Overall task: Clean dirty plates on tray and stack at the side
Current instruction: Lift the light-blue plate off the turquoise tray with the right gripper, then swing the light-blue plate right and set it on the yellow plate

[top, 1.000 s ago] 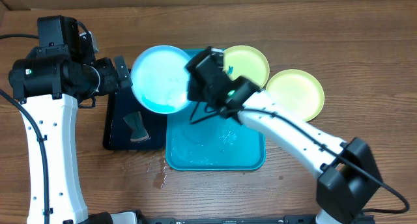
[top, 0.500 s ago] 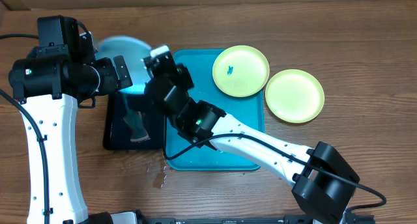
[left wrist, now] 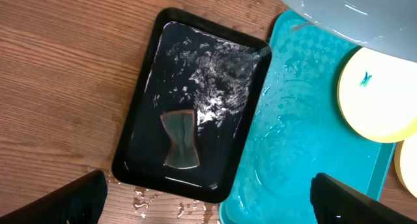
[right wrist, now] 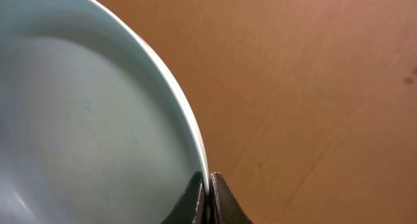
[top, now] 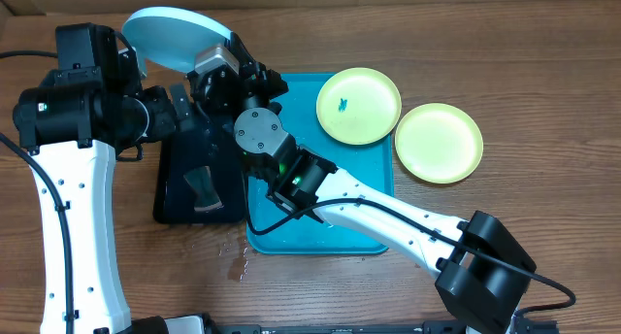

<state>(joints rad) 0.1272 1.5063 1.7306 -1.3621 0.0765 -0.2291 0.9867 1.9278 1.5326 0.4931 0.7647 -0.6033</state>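
Note:
My right gripper (right wrist: 208, 185) is shut on the rim of the light blue plate (top: 175, 35), holding it in the air over the table's far left; the plate fills the left part of the right wrist view (right wrist: 85, 107) and shows at the top of the left wrist view (left wrist: 352, 15). The turquoise tray (top: 364, 222) lies wet at the centre. A yellow-green plate with a blue smudge (top: 359, 106) sits on the tray's far right corner. A second yellow-green plate (top: 439, 143) lies on the table right of the tray. My left gripper (left wrist: 208, 198) is open and empty, above the black tray.
A black rectangular tray (top: 189, 193) with water and a dark sponge (left wrist: 180, 139) lies left of the turquoise tray. Water drops (top: 236, 261) lie on the wood at the front. The right arm stretches across the turquoise tray.
My right gripper has carried the light blue plate off the tray, left and towards the far side of the table, and tilted it. The left arm has not moved.

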